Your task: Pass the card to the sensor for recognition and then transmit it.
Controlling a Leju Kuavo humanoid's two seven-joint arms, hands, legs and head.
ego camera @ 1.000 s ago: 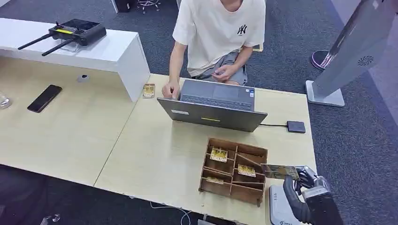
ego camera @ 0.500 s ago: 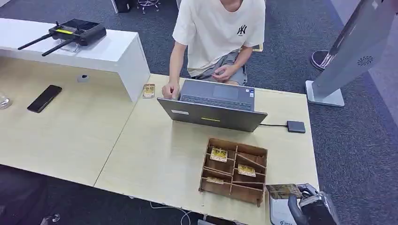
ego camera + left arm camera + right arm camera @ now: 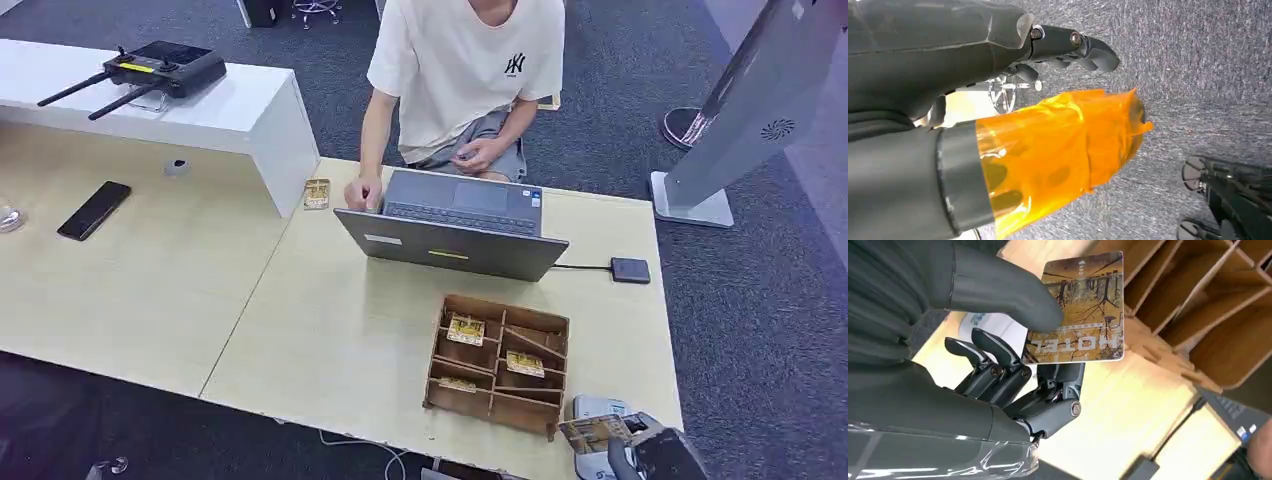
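The right hand (image 3: 1013, 335) pinches the card (image 3: 1079, 310) between thumb and fingers, holding it flat just over the white sensor (image 3: 597, 408), which sits at the desk's near edge right beside the wooden tray (image 3: 497, 408). Held level like that, the card's face can meet the reader. The left hand (image 3: 1068, 47) hangs over the carpet holding nothing, fingers loosely curled. Beyond the tray, a person (image 3: 465, 70) sits at a laptop (image 3: 455, 245), not reaching for the card.

Bright, even indoor light, soft shadows — wrist views sharp up close, background perhaps slightly blurred
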